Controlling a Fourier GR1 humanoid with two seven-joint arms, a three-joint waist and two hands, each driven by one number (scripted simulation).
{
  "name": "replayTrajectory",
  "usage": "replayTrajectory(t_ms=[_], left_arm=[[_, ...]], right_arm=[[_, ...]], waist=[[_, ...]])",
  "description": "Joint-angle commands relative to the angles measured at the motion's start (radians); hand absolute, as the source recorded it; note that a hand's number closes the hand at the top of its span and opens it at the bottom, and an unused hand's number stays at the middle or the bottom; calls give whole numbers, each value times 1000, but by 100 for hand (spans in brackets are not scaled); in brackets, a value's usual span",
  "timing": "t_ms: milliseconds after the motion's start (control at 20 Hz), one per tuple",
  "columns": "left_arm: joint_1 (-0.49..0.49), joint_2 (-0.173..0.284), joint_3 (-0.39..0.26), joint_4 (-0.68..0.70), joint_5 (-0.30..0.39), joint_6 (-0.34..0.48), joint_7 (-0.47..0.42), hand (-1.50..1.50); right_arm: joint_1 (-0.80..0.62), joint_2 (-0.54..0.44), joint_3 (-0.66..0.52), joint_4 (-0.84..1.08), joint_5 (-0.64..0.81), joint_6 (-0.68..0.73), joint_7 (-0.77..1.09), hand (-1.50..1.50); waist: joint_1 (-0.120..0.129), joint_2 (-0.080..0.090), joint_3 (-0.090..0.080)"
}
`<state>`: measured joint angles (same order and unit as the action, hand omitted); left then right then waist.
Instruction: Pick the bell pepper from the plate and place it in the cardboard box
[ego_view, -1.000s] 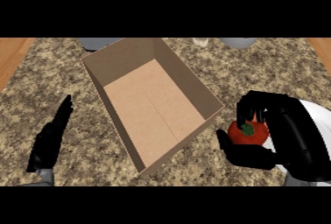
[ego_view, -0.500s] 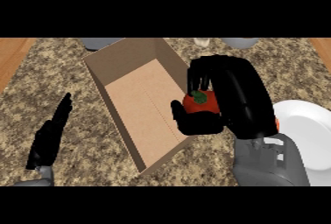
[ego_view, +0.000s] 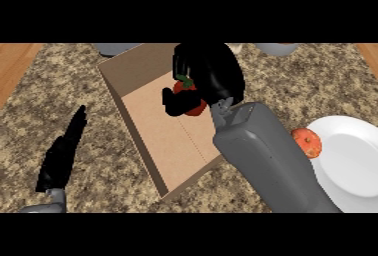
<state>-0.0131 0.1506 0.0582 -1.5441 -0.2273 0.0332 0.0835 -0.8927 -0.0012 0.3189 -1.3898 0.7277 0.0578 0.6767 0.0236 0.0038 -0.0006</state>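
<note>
Right hand (ego_view: 210, 75), fingers and thumb curled round the red bell pepper (ego_view: 190, 98), hangs over the open cardboard box (ego_view: 140, 67), so the pepper sits above the box floor, placed for letting go inside the walls. Largest thing is the speckled worktop (ego_view: 325, 85), then the box, then the white plate (ego_view: 351, 155) at the right with an orange fruit (ego_view: 308, 142) at its rim. Left hand (ego_view: 63, 150) rests at the lower left, fingers straight, holding nothing.
</note>
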Motion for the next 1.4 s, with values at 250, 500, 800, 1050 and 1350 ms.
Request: replayTrajectory(t_ms=[250,500,800,1050,1350], left_arm=[[-68,30,25,-20,13,-27,65,0],[-47,5,-12,2,-10,-25,32,0],[-40,11,8,75,-7,-23,-66,0],[6,-9,-7,-5,-20,-1,-13,0],[9,11,25,20,5,-20,-29,0]], right_arm=[[-190,1,52,470,-131,-178,-74,150],[-231,1,128,664,-269,-370,-123,-150],[-221,1,193,624,-424,-524,-170,-150],[-153,1,39,627,-469,-732,-353,-150],[-123,-13,-136,529,-625,-736,-500,-150]], waist=[[9,3,0],[31,9,0],[26,5,0],[15,5,2],[-12,1,1]])
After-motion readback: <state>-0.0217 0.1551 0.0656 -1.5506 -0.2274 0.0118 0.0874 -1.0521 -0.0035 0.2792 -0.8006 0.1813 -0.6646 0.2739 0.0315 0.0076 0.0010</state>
